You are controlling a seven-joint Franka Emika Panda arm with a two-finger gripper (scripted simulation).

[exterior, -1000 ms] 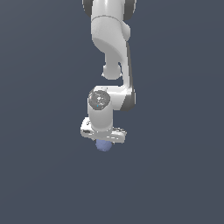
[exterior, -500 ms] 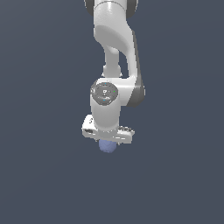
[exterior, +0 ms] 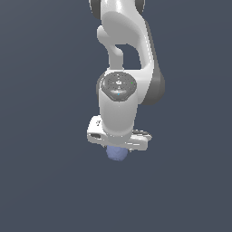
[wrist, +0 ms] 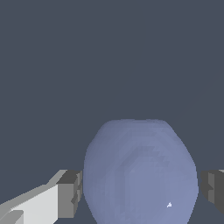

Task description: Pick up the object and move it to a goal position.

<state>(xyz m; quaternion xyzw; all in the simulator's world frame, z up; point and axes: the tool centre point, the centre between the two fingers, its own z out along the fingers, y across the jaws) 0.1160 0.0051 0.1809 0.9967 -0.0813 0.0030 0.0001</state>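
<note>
The periwinkle-blue ball [exterior: 116, 153] hangs just under the white hand of my arm in the exterior view. My gripper [exterior: 118, 148] is shut on the ball, and its fingers are mostly hidden behind the hand and the ball. In the wrist view the ball [wrist: 140, 175] fills the space between the two grey fingertips [wrist: 70, 194], with one finger against each side. No goal marker shows in either view.
Only a plain dark grey-blue surface [exterior: 41, 181] shows around and below the arm. The white arm links [exterior: 122, 50] rise to the top edge of the exterior view.
The arm has shifted a little toward the exterior view's right and now looks larger in the picture. The ball has moved with the gripper and stays held.
</note>
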